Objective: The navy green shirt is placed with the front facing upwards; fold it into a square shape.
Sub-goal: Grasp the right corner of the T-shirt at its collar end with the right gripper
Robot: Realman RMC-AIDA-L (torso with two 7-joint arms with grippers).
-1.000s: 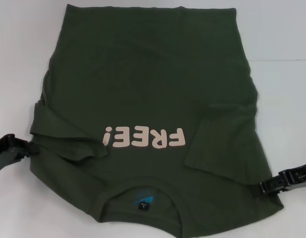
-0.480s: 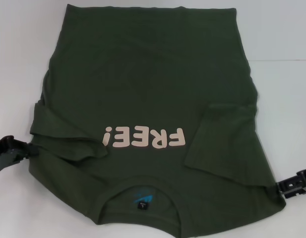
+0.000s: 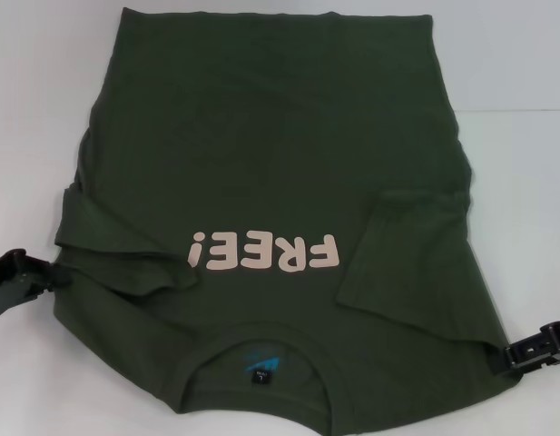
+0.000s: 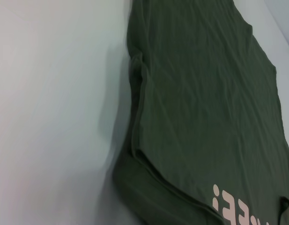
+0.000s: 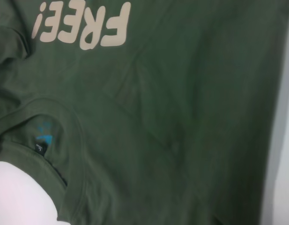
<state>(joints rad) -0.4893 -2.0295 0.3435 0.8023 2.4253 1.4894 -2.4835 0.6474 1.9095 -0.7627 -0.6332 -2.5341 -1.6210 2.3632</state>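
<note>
The navy green shirt (image 3: 280, 163) lies flat, front up, on the white table (image 3: 34, 109), its collar nearest me. Pale pink "FREE!" lettering (image 3: 266, 252) reads upside down, and a blue neck label (image 3: 261, 366) shows inside the collar. Both short sleeves, one (image 3: 116, 245) on the left and one (image 3: 416, 263) on the right, are folded inward onto the chest. My left gripper (image 3: 44, 275) sits at the shirt's left edge by the folded sleeve. At the near right shoulder edge sits my right gripper (image 3: 506, 356). The left wrist view shows the shirt's side (image 4: 205, 93), and the right wrist view shows the collar area (image 5: 42, 138).
Bare white table surrounds the shirt on the left (image 4: 50, 93), on the right (image 3: 525, 182) and at the near left corner. The shirt's hem reaches the far edge of the head view. No other objects are in sight.
My right gripper has shifted nearer to me and slightly right along the shirt's right edge. The left gripper has barely moved. The shirt lies as before.
</note>
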